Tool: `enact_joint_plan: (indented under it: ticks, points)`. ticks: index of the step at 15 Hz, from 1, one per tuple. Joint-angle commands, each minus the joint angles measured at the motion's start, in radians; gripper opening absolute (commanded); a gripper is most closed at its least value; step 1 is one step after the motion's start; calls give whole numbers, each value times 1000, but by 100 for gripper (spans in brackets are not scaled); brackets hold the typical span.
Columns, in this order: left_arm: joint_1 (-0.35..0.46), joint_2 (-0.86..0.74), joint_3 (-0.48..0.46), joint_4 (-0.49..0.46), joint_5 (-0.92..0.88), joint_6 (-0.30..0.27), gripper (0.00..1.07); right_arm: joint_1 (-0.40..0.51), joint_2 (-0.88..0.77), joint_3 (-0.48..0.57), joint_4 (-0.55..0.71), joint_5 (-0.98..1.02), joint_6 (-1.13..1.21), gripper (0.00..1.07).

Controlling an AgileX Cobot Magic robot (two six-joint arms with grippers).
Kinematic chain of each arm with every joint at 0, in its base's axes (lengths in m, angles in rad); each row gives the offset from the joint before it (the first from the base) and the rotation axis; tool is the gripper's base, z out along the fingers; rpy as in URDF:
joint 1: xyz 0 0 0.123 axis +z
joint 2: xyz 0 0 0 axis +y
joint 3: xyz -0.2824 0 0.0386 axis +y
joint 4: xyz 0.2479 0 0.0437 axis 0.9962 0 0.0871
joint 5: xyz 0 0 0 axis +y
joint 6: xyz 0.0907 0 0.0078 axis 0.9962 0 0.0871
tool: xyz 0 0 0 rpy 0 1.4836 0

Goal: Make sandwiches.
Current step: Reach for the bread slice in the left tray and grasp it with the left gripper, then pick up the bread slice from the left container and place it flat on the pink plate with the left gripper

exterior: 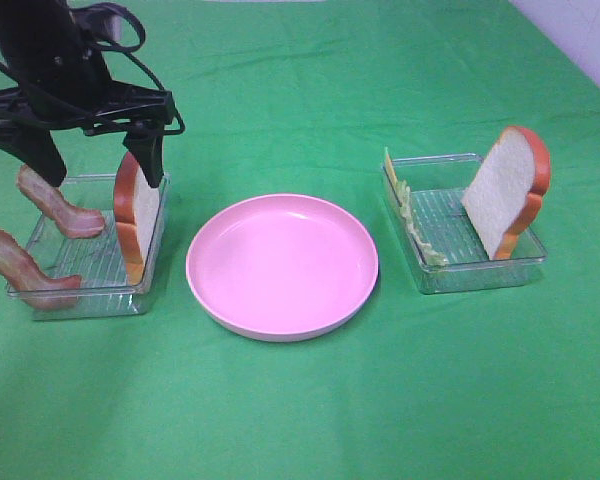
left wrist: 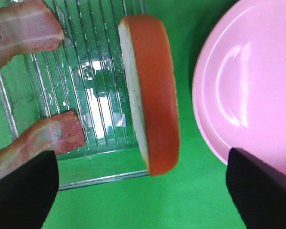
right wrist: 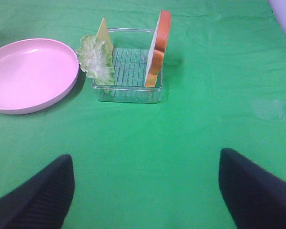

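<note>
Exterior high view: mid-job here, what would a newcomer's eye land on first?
The pink plate sits empty at centre on the green cloth. Left of it, the open left gripper hangs over a bread slice standing on edge beside bacon strips in the left tray. The right tray holds a second bread slice propped on edge, with lettuce and cheese leaning at its other end.

A bright green, smooth cloth table cover (exterior: 300, 420) fills nearly the whole scene, lying flat with a few faint creases toward its far side. Beyond its far right corner shows a pale whitish-lilac surface (exterior: 585, 30), wall or floor unclear. The light is soft and even, the shadows short and faint
</note>
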Motion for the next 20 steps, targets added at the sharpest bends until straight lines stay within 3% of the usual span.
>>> enact_joint_plan:
  ticks: [1, 6, 9, 10, 15, 18, 20]
  points:
    - [-5, 50, -5, 4, -12, -28, 82, -5, -14, 5, -3, -8, 3, 79]
    - [-5, 65, -5, 6, -43, -34, 46, -5, -14, 5, -3, -8, 3, 79]
    - [-5, 70, -5, 5, -76, -33, 8, -5, -14, 5, -3, -8, 3, 79]
    - [-5, 70, -5, 5, -76, -33, 0, -5, -14, 5, -3, -8, 3, 79]
    - [-5, 6, -6, 0, -30, -15, 0, -5, -14, 5, -3, -8, 3, 79]
    - [10, -135, -6, -25, -15, 72, 0, -5, -14, 5, -3, -8, 3, 79]
    - [72, -206, -6, -165, -16, 187, 0, -5, -14, 5, -3, -8, 3, 79]
